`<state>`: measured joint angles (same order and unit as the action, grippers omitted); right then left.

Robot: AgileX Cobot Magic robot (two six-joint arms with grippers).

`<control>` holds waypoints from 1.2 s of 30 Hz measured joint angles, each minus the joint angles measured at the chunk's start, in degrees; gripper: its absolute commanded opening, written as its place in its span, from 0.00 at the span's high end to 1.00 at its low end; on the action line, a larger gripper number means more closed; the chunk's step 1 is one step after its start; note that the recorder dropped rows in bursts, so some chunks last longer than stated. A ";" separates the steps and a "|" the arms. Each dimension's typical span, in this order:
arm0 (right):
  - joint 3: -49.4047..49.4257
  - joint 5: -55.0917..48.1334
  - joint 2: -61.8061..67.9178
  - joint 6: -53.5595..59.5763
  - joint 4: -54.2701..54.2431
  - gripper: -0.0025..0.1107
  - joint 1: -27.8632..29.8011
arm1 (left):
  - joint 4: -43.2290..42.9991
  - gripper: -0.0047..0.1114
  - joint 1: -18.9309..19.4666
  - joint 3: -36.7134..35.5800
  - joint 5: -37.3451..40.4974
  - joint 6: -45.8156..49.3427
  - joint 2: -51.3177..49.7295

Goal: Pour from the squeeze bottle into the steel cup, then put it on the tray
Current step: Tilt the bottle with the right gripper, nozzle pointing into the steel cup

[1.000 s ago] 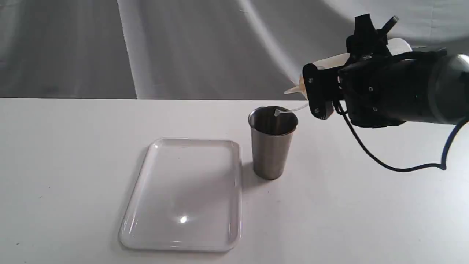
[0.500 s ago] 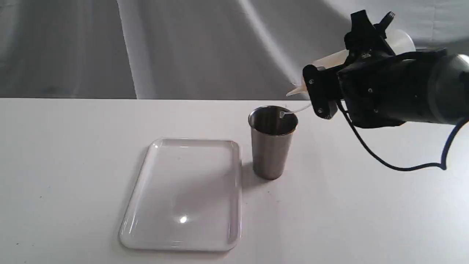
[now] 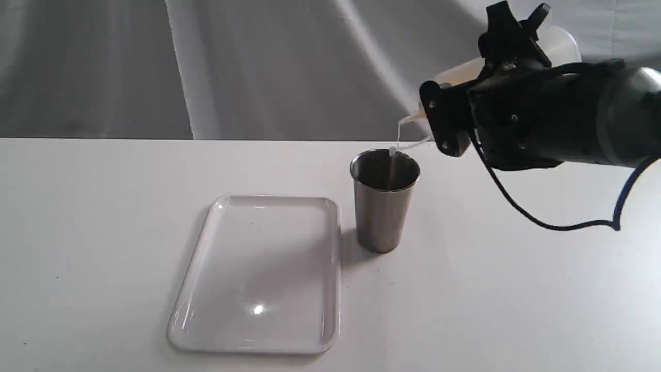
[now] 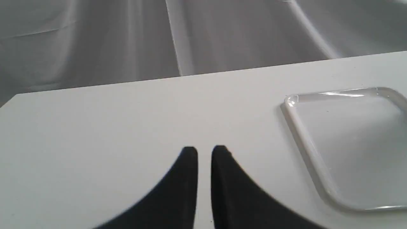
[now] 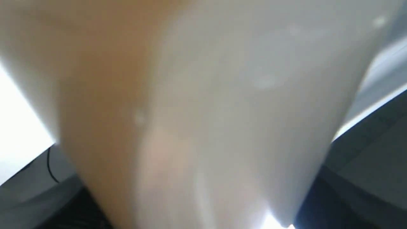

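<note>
White table (image 3: pixel 103 232), plain, no writing. Tray (image 3: pixel 273 198) lies flat just left of the steel cup (image 3: pixel 383 206), not touching it, and carries nothing.

The right gripper (image 3: pixel 516 31) is clamped across the squeeze bottle (image 3: pixel 459 75), which is held in the air up and to the right of the cup; the bottle fills the right wrist view (image 5: pixel 203 111), blurred, amber one side.

Change: the arm has risen a little and tipped the nozzle further down than half a second ago. A thin stream (image 3: pixel 397 135) now drops from the tip into the cup, where none showed before, so the pour looks to have just started. The tethered cap (image 3: pixel 392 151) dangles at the cup rim.

Left gripper (image 4: pixel 204 151) is narrow, nothing between, over bare table near the tray corner.

No brands or labels readable.
</note>
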<state>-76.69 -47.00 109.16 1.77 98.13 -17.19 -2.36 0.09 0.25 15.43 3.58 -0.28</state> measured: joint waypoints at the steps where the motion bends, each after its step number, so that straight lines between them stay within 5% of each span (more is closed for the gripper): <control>1: -0.52 -0.11 0.00 0.54 0.14 0.84 -0.11 | 0.00 0.89 0.00 0.00 0.00 0.00 0.00; 22: -1.51 -1.12 0.00 15.06 0.41 0.84 -0.80 | 0.00 0.89 0.00 0.00 0.00 0.00 0.00; 36: -1.51 -1.41 0.00 13.75 0.41 0.84 -1.16 | 0.00 0.89 0.00 0.00 0.00 0.00 0.00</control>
<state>-78.20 -48.42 109.16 15.52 98.54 -18.35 -2.36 0.09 0.25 15.43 3.58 -0.28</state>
